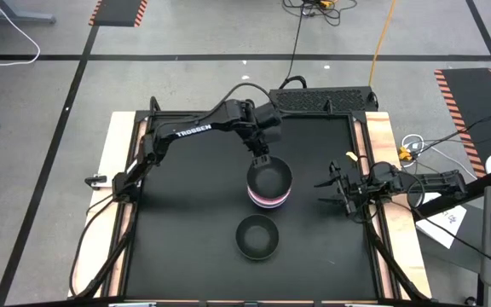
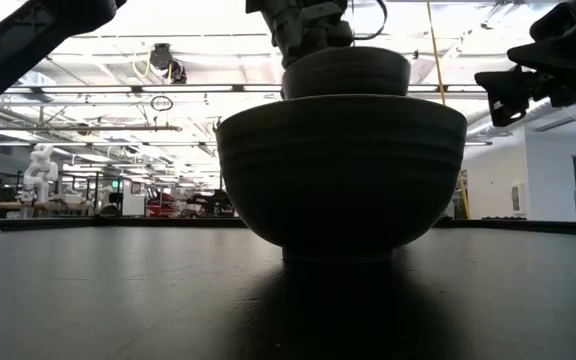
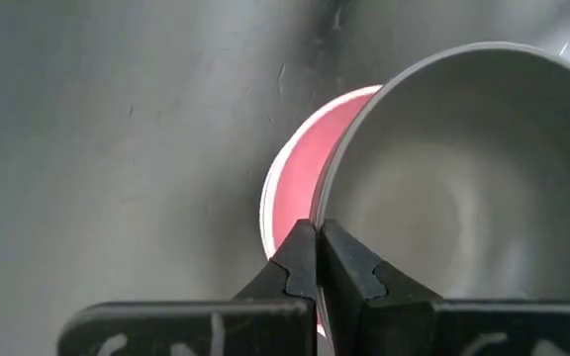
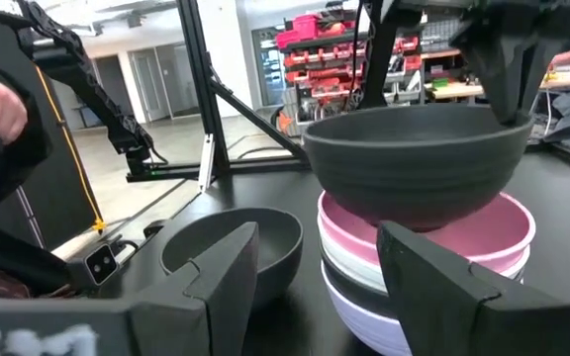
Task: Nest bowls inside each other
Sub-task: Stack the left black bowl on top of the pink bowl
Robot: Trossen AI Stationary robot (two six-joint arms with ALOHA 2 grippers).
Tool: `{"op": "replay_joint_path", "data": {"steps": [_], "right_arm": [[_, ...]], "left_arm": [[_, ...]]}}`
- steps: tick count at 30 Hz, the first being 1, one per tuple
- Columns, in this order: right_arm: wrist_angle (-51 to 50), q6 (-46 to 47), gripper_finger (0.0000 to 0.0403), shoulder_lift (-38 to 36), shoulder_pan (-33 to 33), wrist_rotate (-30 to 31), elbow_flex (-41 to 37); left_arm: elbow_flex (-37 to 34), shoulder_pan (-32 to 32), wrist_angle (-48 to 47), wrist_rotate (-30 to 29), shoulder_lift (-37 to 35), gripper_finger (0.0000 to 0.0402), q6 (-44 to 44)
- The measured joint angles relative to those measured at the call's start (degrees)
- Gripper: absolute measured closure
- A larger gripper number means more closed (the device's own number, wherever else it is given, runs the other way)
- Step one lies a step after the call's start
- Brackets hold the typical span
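Held bowl: a black bowl (image 1: 269, 178) hangs just above the stack, near the middle of the table; the right wrist view (image 4: 419, 158) shows a gap between its base and the pink bowl under it, and it sits a little off-centre over the stack.
Stack: a pink bowl (image 4: 498, 232) on top, a white bowl (image 4: 349, 267) under it, a lavender bowl (image 4: 359, 316) at the bottom, all nested; a dark band shows between white and lavender, though I cannot tell if that is another bowl. From above, only the stack's pink and pale rims (image 1: 268, 201) show past the held bowl.
Loose bowl: a second black bowl (image 1: 257, 235) stands upright on its own on the table, near the stack on the front side, not touching it; in the low view it (image 2: 340, 170) fills the middle and hides most of the stack.
Left gripper: the left gripper (image 3: 317, 259) is pinched tight on the rim of the held black bowl, one finger inside and one outside; its arm reaches in from the table's back left.
Right gripper: the right gripper (image 1: 337, 188) waits at the right edge of the table, fingers spread wide and holding nothing, pointed toward the stack.
Table: a black tabletop (image 1: 186, 239) with pale wooden strips along its sides.
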Motion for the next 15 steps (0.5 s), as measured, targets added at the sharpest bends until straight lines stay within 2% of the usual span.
{"op": "replay_joint_path", "data": {"steps": [15], "right_arm": [[0.18, -0.32, 0.0204, 0.41, 0.01, 0.07, 0.01]], "left_arm": [[0.07, -1.41, 0.76, -1.04, 1.73, 0.0400, 0.56]]}}
